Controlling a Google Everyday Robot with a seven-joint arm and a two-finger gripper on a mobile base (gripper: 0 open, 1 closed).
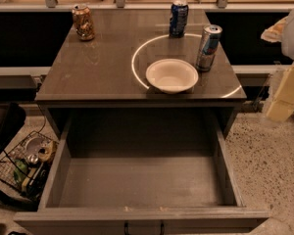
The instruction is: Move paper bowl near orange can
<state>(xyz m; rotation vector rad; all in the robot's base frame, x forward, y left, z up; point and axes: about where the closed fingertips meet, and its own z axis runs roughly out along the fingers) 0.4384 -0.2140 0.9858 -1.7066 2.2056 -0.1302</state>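
gripper (pixel 284 94) sits off right edge, open. pinch paper bowl (pixel 172 75) rim, set beside orange can (pixel 83 22), back-left corner.

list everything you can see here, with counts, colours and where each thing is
paper bowl: 1, off-white, front right of the cabinet top
orange can: 1, orange-brown with silver top, back left corner
dark blue can: 1, dark blue, back, right of centre
slim can: 1, silver and blue, just right of the bowl
cabinet top: 1, dark grey
drawer: 1, grey, pulled open in front
wire basket: 1, black, floor at left
gripper: 1, cream, right edge, beside the cabinet
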